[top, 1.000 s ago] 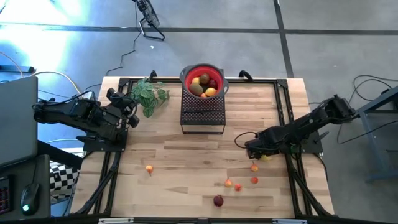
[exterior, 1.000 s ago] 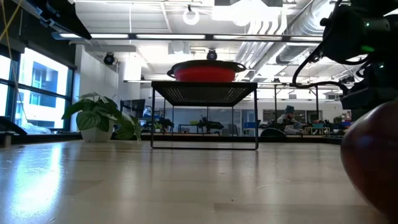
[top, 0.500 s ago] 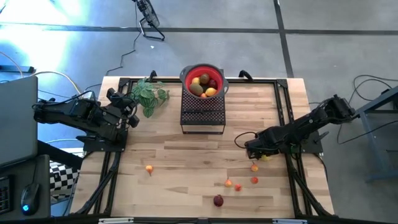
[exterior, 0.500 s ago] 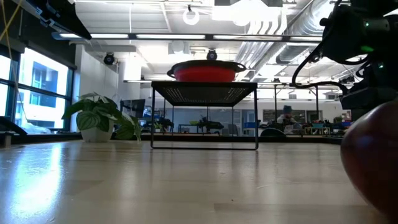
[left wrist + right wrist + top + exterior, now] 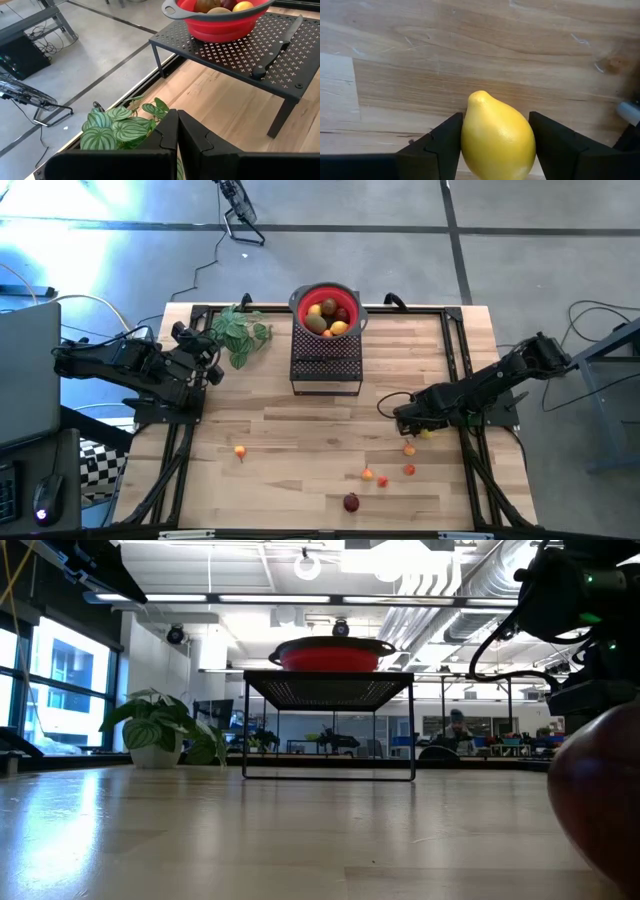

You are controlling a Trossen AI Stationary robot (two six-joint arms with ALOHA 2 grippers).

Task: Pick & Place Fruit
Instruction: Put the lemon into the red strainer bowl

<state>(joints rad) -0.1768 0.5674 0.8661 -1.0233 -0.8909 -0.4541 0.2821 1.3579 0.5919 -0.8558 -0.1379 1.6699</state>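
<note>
A: A pale wooden bench (image 5: 300, 430) stands on grey floor; its back edge carries a red bowl (image 5: 327, 307) of fruit on a black rack (image 5: 325, 365).

B: And the claws?

A: The right gripper (image 5: 492, 142), near the right edge, brackets a lemon (image 5: 497, 137), fingers hugging both sides. Squeeze gently before lifting. The left gripper (image 5: 177, 132) waits closed at the left edge.

B: Anything unclear?

A: From above, the arm hides most of the lemon.
</note>
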